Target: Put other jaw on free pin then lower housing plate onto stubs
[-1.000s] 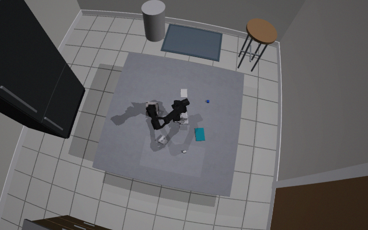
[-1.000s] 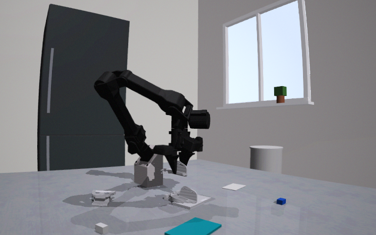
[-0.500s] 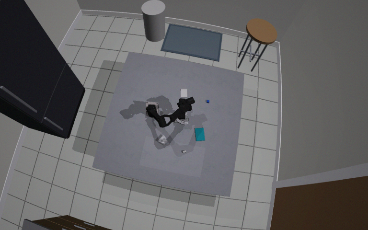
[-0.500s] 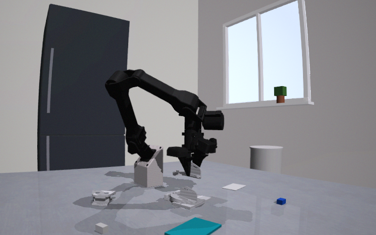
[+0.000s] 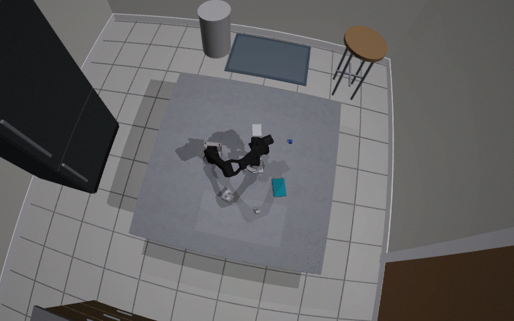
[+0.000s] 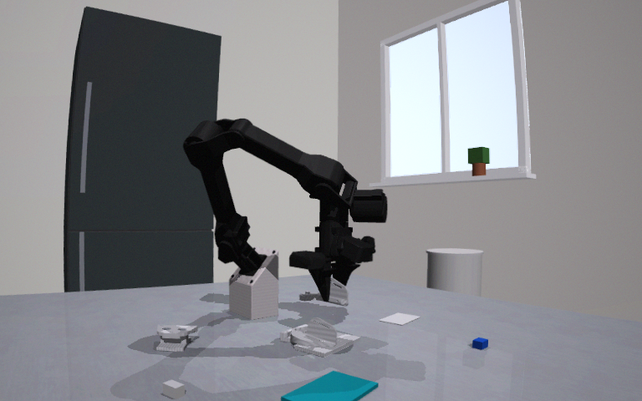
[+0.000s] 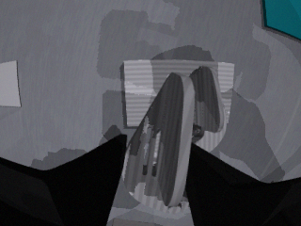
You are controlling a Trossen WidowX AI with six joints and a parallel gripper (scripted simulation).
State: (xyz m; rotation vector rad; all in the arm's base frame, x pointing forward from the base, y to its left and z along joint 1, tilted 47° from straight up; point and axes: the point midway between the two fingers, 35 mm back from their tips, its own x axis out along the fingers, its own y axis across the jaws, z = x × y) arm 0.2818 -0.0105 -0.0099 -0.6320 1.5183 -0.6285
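Note:
My gripper (image 6: 333, 289) (image 7: 153, 144) is shut on a pale ribbed jaw (image 7: 176, 160), held upright and raised above the table. In the wrist view it overlaps the near side of the base (image 7: 136, 110) (image 6: 323, 351). The other jaw (image 7: 207, 96) (image 6: 323, 332) stands on that base, to the right of the held one in the wrist view. I cannot make out the free pin; the held jaw covers part of the base. The pale housing plate (image 5: 227, 194) (image 6: 175, 330) lies apart, raised on a ribbed support. The arm hides the fingertips in the top view.
A teal slab (image 5: 279, 187) (image 6: 331, 385) (image 7: 284, 16) lies near the base. A small white block (image 5: 257, 211) (image 6: 173, 388), a flat white square (image 5: 257, 130) (image 6: 399, 318) (image 7: 8, 85) and a blue cube (image 5: 290, 141) (image 6: 480, 343) lie farther out on the table.

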